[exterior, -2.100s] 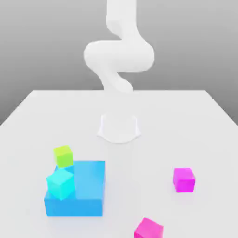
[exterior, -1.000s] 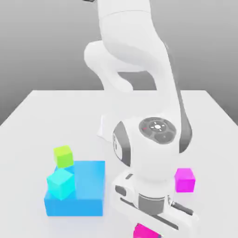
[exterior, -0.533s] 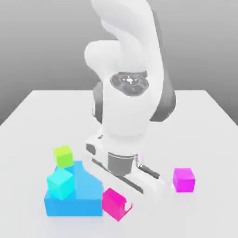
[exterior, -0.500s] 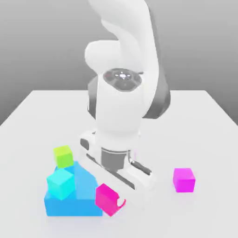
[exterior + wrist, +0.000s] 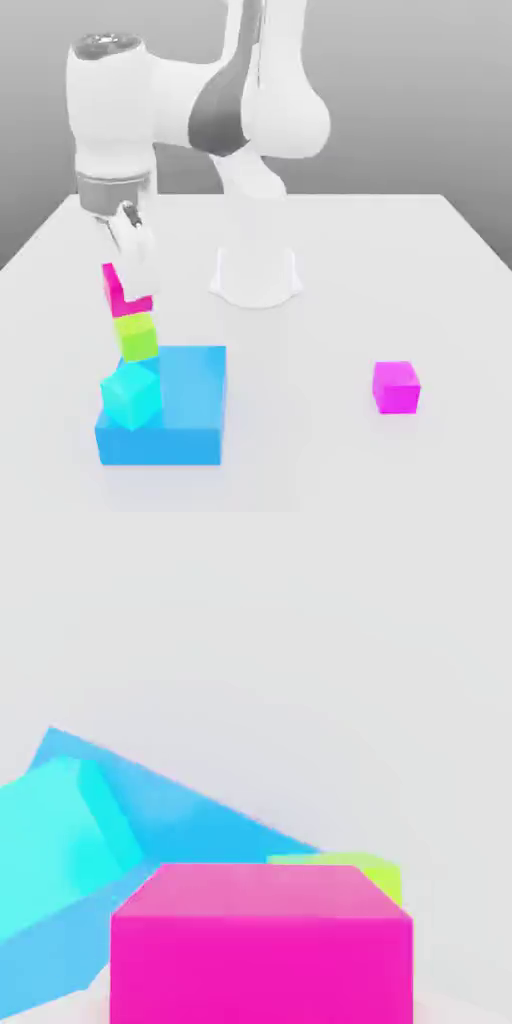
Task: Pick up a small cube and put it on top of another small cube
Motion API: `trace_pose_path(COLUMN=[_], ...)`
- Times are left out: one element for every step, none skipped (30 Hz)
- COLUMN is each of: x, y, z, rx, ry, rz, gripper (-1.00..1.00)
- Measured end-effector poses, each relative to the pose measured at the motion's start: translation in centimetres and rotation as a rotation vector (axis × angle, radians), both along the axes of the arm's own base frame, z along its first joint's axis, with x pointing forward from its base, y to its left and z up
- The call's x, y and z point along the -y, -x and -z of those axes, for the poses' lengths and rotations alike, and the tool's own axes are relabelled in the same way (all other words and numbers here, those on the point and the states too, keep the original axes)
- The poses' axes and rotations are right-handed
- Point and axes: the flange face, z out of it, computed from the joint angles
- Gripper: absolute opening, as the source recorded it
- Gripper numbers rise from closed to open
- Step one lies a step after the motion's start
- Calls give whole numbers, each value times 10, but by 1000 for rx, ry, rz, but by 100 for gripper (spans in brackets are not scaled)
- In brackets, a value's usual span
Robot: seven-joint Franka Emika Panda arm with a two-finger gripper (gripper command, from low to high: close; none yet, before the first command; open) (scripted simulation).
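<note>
The tool (image 5: 130,285) is clamped on the hot-pink cube (image 5: 118,290), held directly above the lime cube (image 5: 138,337) on top of the blue block (image 5: 185,410) on the worktop (image 5: 380,270).

Beside the lime cube (image 5: 137,337), the cyan cube (image 5: 130,394) crowds its near side; its far side lies open.

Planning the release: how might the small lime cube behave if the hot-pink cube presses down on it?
The small lime-green cube looks rigid with flat faces, so it likely won't roll. It seems to rest on top of the large blue block, which holds it up. The hot-pink cube in the gripper sits slightly offset, so an off-centre push could nudge it.
</note>
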Motion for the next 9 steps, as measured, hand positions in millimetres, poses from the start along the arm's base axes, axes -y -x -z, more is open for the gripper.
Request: trace_pose_path(x=[2, 3, 3, 3, 3, 3, 3, 3, 3], y=[4, 6, 7, 8, 8, 9, 10, 10, 10], z=[5, 13, 23, 33, 43, 54, 61, 61, 61], rx=[6, 9, 11, 11, 12, 12, 12, 12, 12], ry=[-8, -12, -13, -14, -14, -14, -14, -14, -14], rz=[10, 15, 18, 19, 20, 20, 20, 20, 20], gripper=[-100, -100, -100, -100, -100, -100, 100, 100, 100])
